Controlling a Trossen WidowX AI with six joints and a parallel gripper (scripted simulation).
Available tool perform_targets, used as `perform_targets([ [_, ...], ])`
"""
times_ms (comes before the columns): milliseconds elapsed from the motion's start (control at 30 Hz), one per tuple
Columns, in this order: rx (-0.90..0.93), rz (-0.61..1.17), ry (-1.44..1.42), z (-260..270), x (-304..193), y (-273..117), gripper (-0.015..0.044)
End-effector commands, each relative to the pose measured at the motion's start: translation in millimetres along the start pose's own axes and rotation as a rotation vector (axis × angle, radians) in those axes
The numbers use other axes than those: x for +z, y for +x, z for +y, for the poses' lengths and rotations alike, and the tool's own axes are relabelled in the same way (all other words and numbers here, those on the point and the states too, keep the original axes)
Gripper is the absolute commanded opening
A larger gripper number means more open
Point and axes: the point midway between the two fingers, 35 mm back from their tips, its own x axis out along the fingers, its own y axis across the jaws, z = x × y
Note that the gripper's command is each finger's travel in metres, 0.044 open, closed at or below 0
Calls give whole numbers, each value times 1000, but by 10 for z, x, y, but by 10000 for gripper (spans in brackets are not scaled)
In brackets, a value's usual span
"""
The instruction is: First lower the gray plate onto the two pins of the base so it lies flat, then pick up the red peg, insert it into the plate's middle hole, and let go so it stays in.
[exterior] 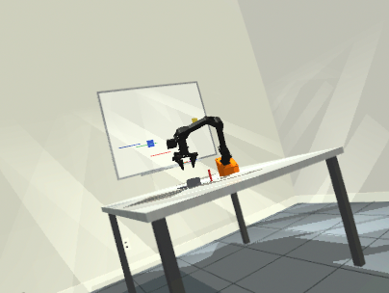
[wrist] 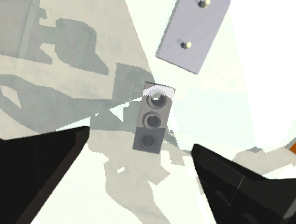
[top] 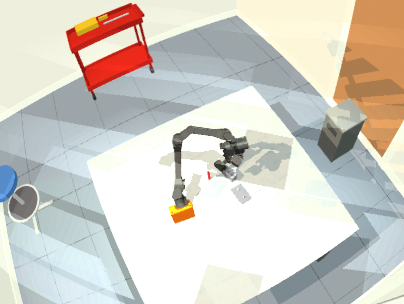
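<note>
The gray plate shows three holes in a row in the wrist view and lies apart from the base. The base is a flat gray slab with two upright pins, beyond the plate in the wrist view. My gripper is open and empty, above the table, with the plate below and between its fingers in the wrist view. The red peg stands upright on the arm-base side of the plate; it does not show in the wrist view. In the exterior view, plate and base cannot be told apart.
The arm's orange mount stands on the white table. Shadows of the arm fall over the table around the plate. A red cart and a gray cabinet stand on the floor beyond the table.
</note>
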Motion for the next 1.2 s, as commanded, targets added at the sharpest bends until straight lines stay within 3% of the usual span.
perform_targets([
  [0,-29,4,14,-84,-36,0,440],
  [433,-28,6,14,-107,-54,486,440],
  [1167,-28,5,13,-108,-46,783,440],
])
